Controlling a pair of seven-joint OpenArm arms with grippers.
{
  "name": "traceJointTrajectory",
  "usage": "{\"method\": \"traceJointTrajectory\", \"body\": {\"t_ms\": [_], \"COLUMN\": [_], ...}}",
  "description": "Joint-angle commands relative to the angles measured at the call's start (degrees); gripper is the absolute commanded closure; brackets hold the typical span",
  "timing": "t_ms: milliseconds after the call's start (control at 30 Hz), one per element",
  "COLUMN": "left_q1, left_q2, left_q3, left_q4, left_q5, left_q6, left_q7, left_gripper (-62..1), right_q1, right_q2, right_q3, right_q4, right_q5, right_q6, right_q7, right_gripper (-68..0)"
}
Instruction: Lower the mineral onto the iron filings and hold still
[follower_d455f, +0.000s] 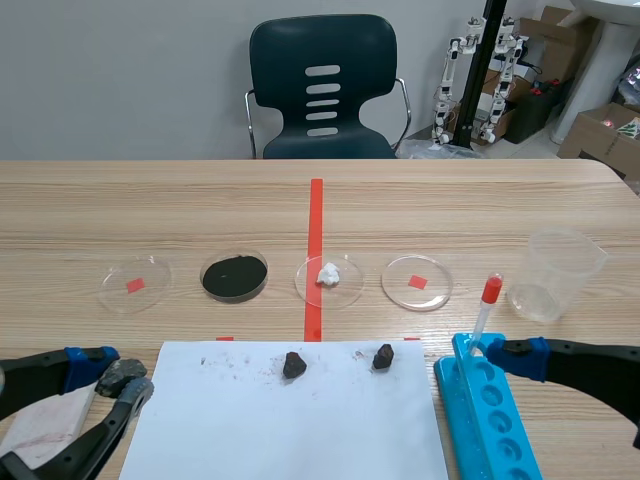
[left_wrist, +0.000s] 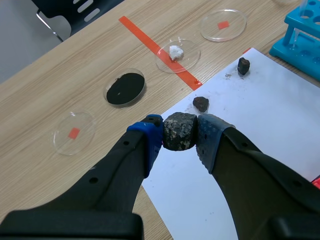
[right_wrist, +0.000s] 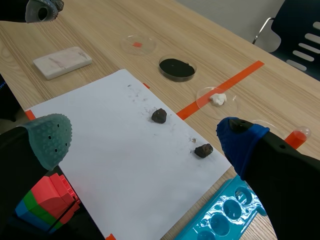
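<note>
Left end effector (left_wrist: 180, 139) pinching the mineral (left_wrist: 180, 130) near the table's near left corner, not yet over the iron filings (follower_d455f: 234, 276).
The mineral, a rounded, rough, dark grey lump with pale speckles, sits squarely between both pads, probably so it can be lowered level into the filings dish toward the table's middle. The right end effector (right_wrist: 145, 142) is spread wide, holding nothing, at the near right edge.

My scene camera sits between the left arm (follower_d455f: 30, 378) and right arm (follower_d455f: 600, 362), facing across the table (follower_d455f: 100, 200) toward the chair (follower_d455f: 290, 50). Both wrist cameras look down from nearer; all three share the white sheet (follower_d455f: 285, 430) and filings dish (follower_d455f: 234, 276).
</note>
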Motion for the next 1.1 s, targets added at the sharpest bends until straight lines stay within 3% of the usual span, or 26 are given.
{"method": "traceJointTrajectory", "body": {"t_ms": [0, 500, 567, 767, 867, 1067], "left_q1": [-0.2, -0.7, -2.1, -9.7, -15.2, -27.5], "left_q2": [0.3, 0.6, 0.6, 0.6, 0.6, 2.4], "left_q3": [0.1, 0.1, 0.1, 0.2, 0.2, 0.6], "left_q4": [0.3, 0.3, 0.2, -2.2, -4.3, -11.6], "left_q5": [-0.1, -0.4, -3.4, -17.0, -22.7, -30.3], "left_q6": [0.3, 0.3, 0.3, 0.3, 0.3, 2.1], "left_q7": [-0.8, -0.7, 0.4, 8.0, 15.0, 25.7], "left_gripper": [-13.4, -13.4, -13.4, -13.4, -13.4, -13.4], "right_q1": [0.0, 0.0, 0.0, 0.0, 0.0, 0.0], "right_q2": [-0.2, -0.2, -0.2, -0.2, -0.2, -0.1], "right_q3": [0.5, 0.5, 0.5, 0.5, 0.5, 0.5], "right_q4": [1.3, 1.3, 1.3, 1.3, 1.3, 1.3], "right_q5": [0.6, 0.6, 0.6, 0.6, 0.6, 0.6], "right_q6": [-0.2, -0.2, -0.2, -0.2, -0.2, -0.2], "right_q7": [1.0, 1.1, 1.0, 1.0, 1.0, 1.0], "right_gripper": [-60.6, -60.6, -60.6, -60.6, -60.6, -60.6]}}
